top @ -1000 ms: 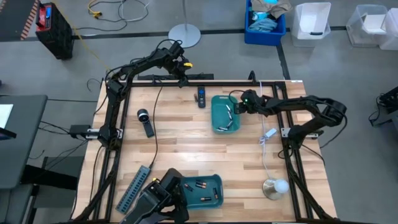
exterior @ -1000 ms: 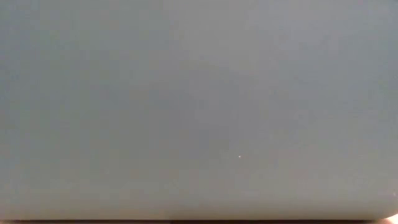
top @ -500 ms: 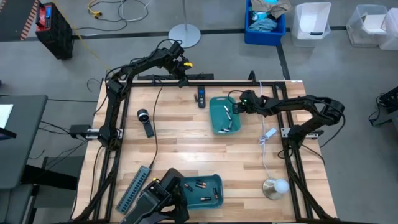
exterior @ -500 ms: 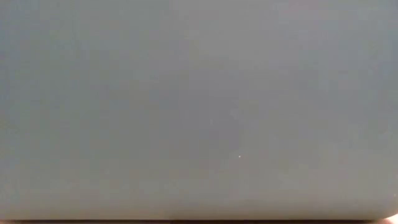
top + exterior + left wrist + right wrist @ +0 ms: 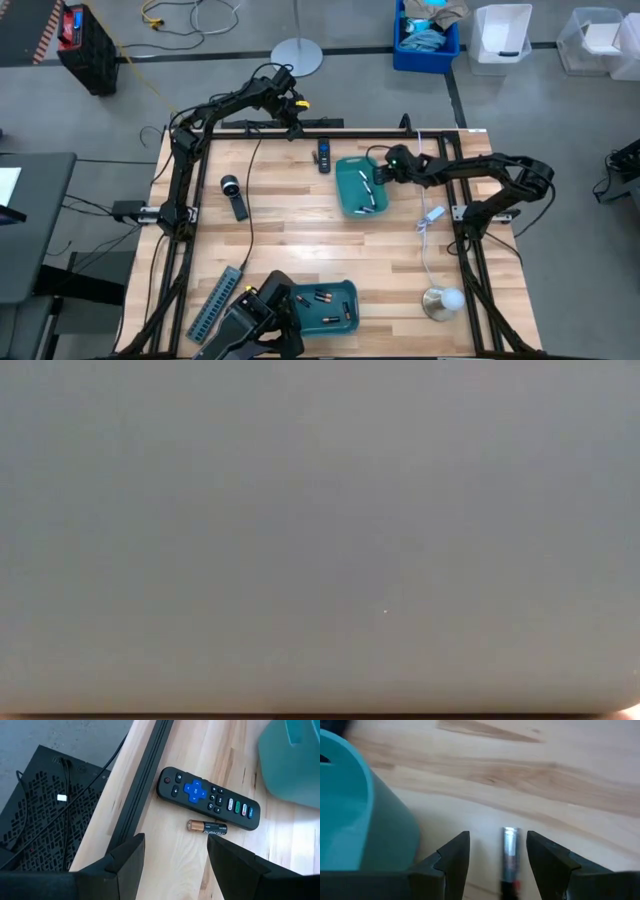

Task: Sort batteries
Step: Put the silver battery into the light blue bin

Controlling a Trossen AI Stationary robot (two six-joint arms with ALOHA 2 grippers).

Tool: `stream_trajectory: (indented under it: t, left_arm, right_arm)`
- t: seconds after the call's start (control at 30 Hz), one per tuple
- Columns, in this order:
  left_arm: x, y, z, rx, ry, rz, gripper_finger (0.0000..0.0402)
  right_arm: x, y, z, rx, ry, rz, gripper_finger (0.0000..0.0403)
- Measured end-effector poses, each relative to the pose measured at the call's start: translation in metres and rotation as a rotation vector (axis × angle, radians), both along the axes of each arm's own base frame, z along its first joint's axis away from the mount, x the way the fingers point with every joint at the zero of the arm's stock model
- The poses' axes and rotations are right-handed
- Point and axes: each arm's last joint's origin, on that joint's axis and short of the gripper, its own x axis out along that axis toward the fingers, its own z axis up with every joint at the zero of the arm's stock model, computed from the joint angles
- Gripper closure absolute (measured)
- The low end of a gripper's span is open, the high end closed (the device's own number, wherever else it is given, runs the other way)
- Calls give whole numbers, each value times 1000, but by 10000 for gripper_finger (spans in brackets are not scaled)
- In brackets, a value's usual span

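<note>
Straddling a battery (image 5: 509,855) beside the teal tray's (image 5: 350,820) wall, right pincer (image 5: 498,857) gapes.

The high view looked down at an angle on the whole table (image 5: 300,240); the low view showed only flat grey. Each wrist camera looked close past its fingers at the wood, and both caught the teal bin (image 5: 295,765) the high view also held.

A battery (image 5: 207,827) lies just beside the remote (image 5: 208,798), with a bin (image 5: 362,186) near the remote.
</note>
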Motion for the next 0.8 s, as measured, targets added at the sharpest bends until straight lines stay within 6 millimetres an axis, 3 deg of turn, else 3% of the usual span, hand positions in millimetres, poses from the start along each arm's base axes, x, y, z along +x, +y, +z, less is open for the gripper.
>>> stream_trajectory:
  t: [0.27,0.5,0.8]
  left_arm:
    - [0,0,0,-3,3,1,192]
    - [0,0,0,-6,5,1,192]
    - [0,-1,0,-9,6,5,192]
  right_arm:
    - [5,4,6,-40,-15,74,191]
    - [1,7,27,-137,-9,170,190]
    - [-6,23,36,-240,224,483,190]
